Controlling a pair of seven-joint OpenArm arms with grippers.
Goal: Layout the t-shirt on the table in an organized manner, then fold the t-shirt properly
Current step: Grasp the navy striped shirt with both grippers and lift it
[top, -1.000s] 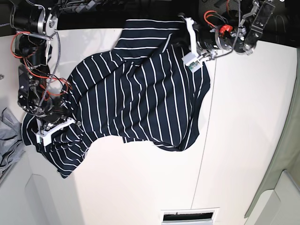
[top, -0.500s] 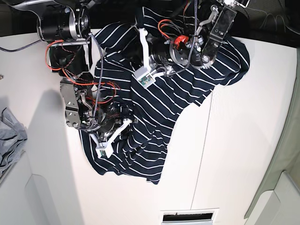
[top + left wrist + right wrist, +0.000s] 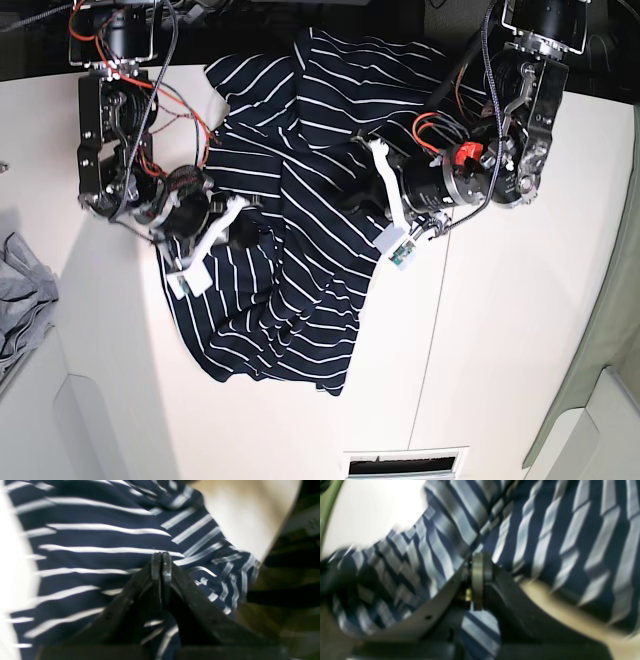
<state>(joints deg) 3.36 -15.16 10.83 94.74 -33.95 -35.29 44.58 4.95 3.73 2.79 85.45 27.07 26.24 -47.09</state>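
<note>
The t-shirt (image 3: 290, 220) lay bunched on the white surface (image 3: 520, 330), so the laying-out step was in hand. Both the left end effector (image 3: 161, 562) and the right end effector (image 3: 478, 565) seemed closed on its fabric, though blurred. Next, the cloth needed spreading apart.

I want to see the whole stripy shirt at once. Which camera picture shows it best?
The base view: the t-shirt shows nearly whole there, bunched on the table between both arms. The left wrist view shows only blurry stripes behind the left gripper, and the right wrist view only blurred folds around the right gripper.
</note>
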